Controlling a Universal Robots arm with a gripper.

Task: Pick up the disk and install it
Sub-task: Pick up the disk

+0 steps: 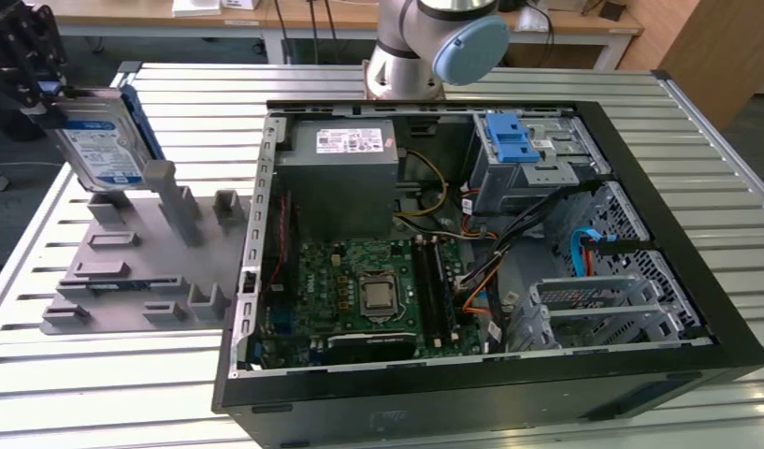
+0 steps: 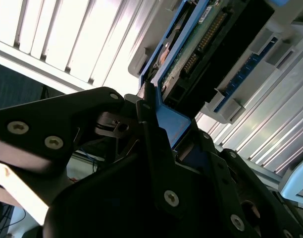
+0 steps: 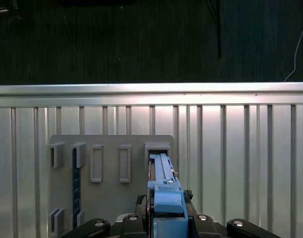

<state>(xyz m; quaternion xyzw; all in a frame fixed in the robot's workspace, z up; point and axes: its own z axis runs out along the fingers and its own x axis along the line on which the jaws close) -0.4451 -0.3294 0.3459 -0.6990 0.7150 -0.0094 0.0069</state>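
Note:
The disk [image 1: 101, 142], a silver hard drive with a white-and-blue label and blue carrier frame, stands upright at the exterior view's far left. My gripper [image 1: 41, 94] is shut on its upper end. The disk's lower end hangs at the back stand of the grey fixture plate [image 1: 120, 281]; whether they touch I cannot tell. In the first wrist view the blue carrier edge [image 3: 164, 186] runs out from between my gripper [image 3: 166, 220] toward a slot of the fixture [image 3: 109, 198] beneath. The second wrist view shows the disk's circuit-board side [image 2: 201, 47] clamped in the black gripper [image 2: 161, 129].
The open computer case [image 1: 482, 402] fills the middle and right, with a grey power-supply box [image 1: 347, 159], motherboard [image 1: 356, 290] and a drive cage with a blue latch [image 1: 516, 138] at the back. The arm's base [image 1: 419, 47] stands behind it. Grey posts [image 1: 182, 201] rise from the fixture on the slatted metal table [image 1: 94, 393].

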